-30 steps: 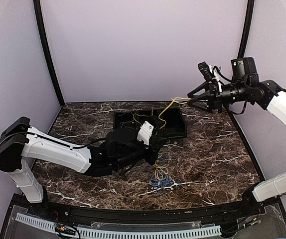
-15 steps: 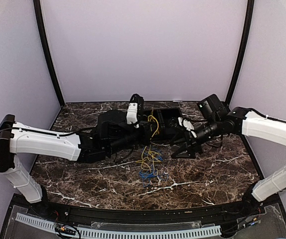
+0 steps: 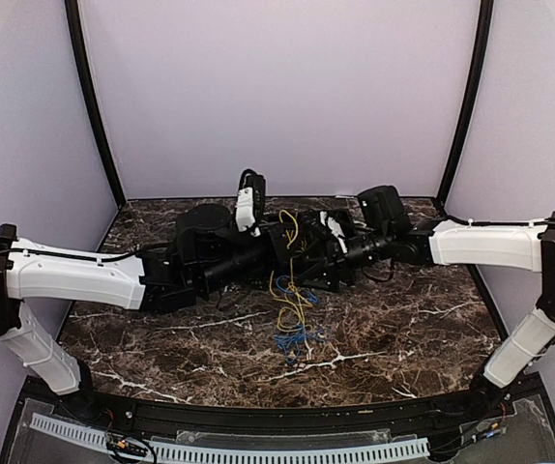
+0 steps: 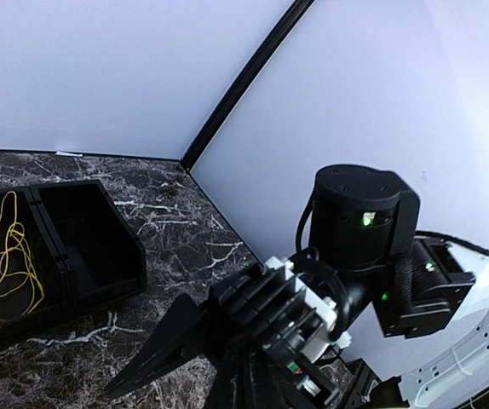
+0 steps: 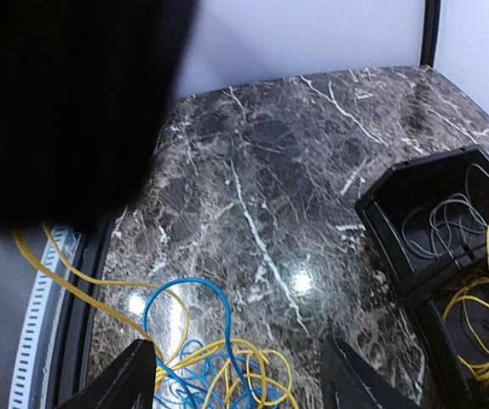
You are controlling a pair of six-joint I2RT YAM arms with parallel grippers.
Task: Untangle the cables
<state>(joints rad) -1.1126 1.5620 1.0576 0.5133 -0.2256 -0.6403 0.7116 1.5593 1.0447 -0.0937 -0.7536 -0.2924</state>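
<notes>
A dark marble desk (image 3: 403,319) veined in white fills the floor of a booth with plain pale lilac walls (image 3: 277,97). Black poles (image 3: 92,106) run up the back corners. Lamp glare shows as bright spots on the glossy stone in the right wrist view. A white slotted strip (image 3: 229,449) lines the near edge.

Both arms reach in to meet over the middle of the desk. The cables (image 3: 292,324) lie there as a small yellow and blue heap on the bare stone, just in front of the tray (image 5: 415,196). A few yellow strands rise from the heap to the left fingers (image 3: 276,242), which are closed tight on them. The right fingers (image 5: 134,379) stand wide apart above the heap, gripping nothing.

One tray compartment holds grey wires and another holds yellow ones.
</notes>
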